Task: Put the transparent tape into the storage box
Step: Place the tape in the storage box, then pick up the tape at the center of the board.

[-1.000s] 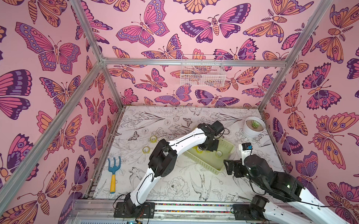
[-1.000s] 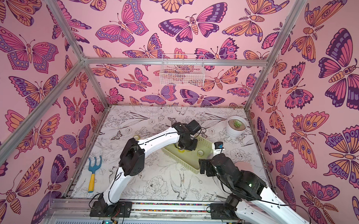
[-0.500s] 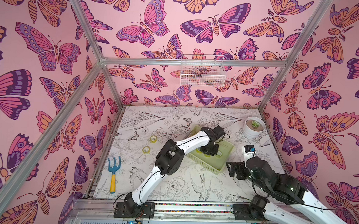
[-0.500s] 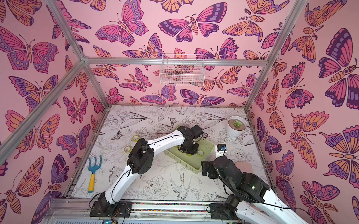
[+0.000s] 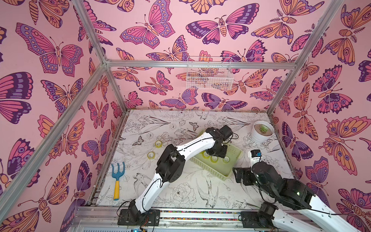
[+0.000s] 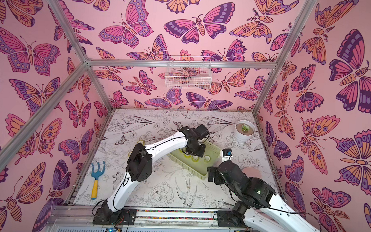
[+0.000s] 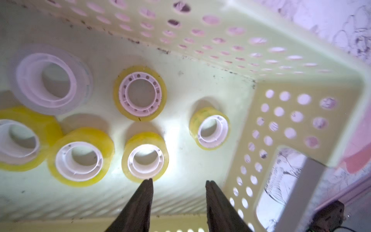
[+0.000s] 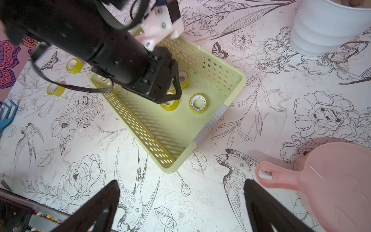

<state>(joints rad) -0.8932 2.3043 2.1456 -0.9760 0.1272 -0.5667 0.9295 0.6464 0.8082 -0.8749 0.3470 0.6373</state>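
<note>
Far to the left of the storage box (image 5: 212,170), a blue garden fork (image 5: 117,177) with a yellow handle lies on the table (image 5: 177,194). Closer to the box, but also on its left, I see a yellow tape roll (image 5: 158,143) lying flat. A second yellow tape roll (image 5: 151,155) lies near it. Both are outside the box, and they do not touch each other.

The box is pale yellow-green with round holes in its walls. It sits slanted on the table. High up behind it, a white wire basket (image 5: 209,76) hangs on the back wall.

The left arm reaches over the box, and the left hand (image 7: 178,180) hangs down inside it. Its two fingers are spread apart with nothing between them. Six rolls lie flat on the box floor under it. One is a clear tape roll (image 7: 53,80) and the other five are yellow. One fingertip (image 7: 148,183) is right at the edge of the nearest yellow roll (image 7: 145,156). I cannot tell if it touches.

Just past the right end of the box, the right hand (image 8: 181,180) hangs over the table. Its fingers are spread wide and hold nothing.

A pink scoop (image 8: 331,180) lies to the right of the box, near that hand. Farther back and to the right of the box stands a white pot (image 5: 262,136) with a little green plant in it.
</note>
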